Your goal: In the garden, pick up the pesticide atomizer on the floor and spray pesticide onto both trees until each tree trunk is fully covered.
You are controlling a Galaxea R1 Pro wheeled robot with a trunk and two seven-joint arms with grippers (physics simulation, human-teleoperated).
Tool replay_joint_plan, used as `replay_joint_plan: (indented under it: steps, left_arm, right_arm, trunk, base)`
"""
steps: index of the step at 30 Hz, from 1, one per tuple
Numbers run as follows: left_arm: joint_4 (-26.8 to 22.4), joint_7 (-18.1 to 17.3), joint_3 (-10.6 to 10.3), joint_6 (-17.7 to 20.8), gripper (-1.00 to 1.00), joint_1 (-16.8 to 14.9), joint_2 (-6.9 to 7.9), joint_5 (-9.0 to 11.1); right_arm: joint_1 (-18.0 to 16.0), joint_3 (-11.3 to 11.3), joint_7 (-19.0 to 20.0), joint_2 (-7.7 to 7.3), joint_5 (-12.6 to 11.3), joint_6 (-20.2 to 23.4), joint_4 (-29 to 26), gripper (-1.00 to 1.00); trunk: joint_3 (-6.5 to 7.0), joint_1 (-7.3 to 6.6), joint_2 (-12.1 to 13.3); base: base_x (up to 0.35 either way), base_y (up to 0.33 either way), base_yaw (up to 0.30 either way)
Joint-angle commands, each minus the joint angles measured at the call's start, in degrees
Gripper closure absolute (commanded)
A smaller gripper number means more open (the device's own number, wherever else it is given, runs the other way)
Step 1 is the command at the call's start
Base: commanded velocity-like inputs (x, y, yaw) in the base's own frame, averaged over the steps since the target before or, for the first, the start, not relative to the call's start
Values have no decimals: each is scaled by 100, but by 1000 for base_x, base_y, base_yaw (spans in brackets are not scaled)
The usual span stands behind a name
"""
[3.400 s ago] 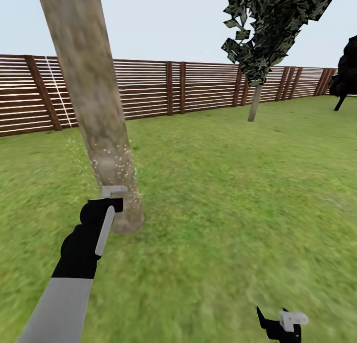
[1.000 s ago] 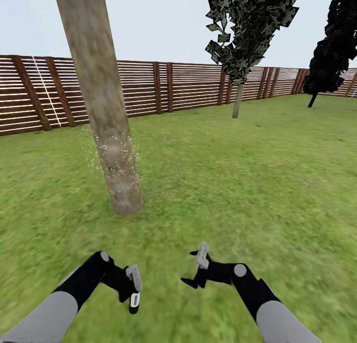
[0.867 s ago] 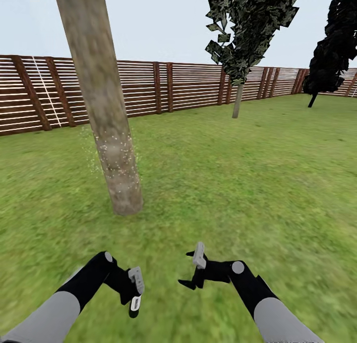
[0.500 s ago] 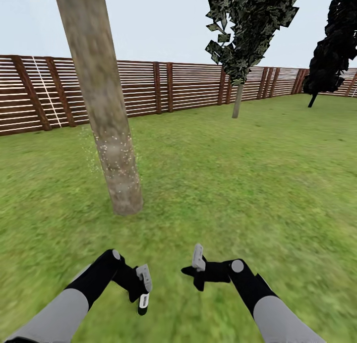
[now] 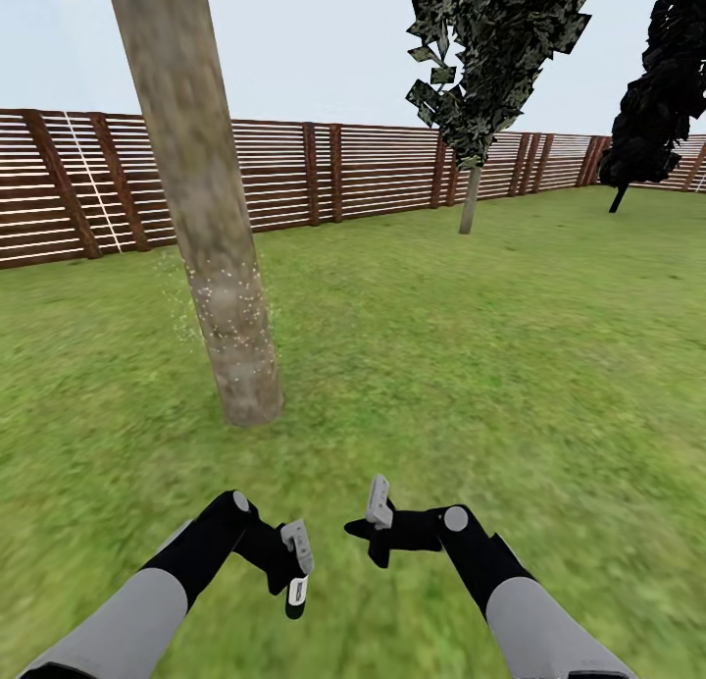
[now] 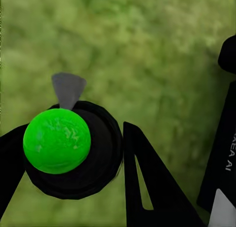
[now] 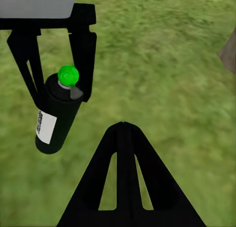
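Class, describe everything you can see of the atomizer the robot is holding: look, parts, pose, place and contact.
The atomizer is a black cylindrical can with a white label on its side, a bright green round cap and a small grey nozzle beside the cap. It looks like smooth plastic or metal. It hangs tilted above the lawn, clamped between the two black fingers of the left end effector, cap end up between them. Nothing else touches it.

a fenced garden outdoors, rendered in simulation. wide green lawn (image 5: 471, 365) underfoot in every direction, closed off at the back by a brown horizontal-slat wooden fence (image 5: 373, 179) with darker posts. thick mottled tree trunk (image 5: 201, 208) rising close by, a second tree (image 5: 490, 61) with jagged dark foliage near the fence, a darker one (image 5: 662, 90) far right. pale open sky (image 5: 324, 61) above.
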Motion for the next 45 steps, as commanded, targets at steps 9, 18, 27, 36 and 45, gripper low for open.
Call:
replay_joint_plan:
  steps: [9,18,27,36,45]
  left_arm:
    - [-16,-27,3,39,100,-41,-5,80]
    - [-5,-35,35,-30,100,-35,4,385]
    - [1,-36,60,-110,100,-22,-1,615]
    - [0,-20,60,-114,100,-23,-122,766]
    - [-2,-10,31,-120,100,-24,-179,1178]
  right_arm:
    - [-5,-28,21,75,40,-26,-10,100]
    - [-5,-28,276,98,32,-26,-19,100]
    - [-30,-28,285,98,23,-23,-29,100]
    - [-75,-28,288,107,23,-21,-28,100]
    - [-75,-28,294,107,22,-25,-28,100]
  trunk:
    - [-5,-1,-2]
    - [-5,-1,-2]
    - [-5,-1,-2]
    - [-5,-1,-2]
    - [-5,-1,-2]
  base:
    - [0,0,0]
    - [0,0,0]
    - [0,0,0]
    - [0,0,0]
    - [0,0,0]
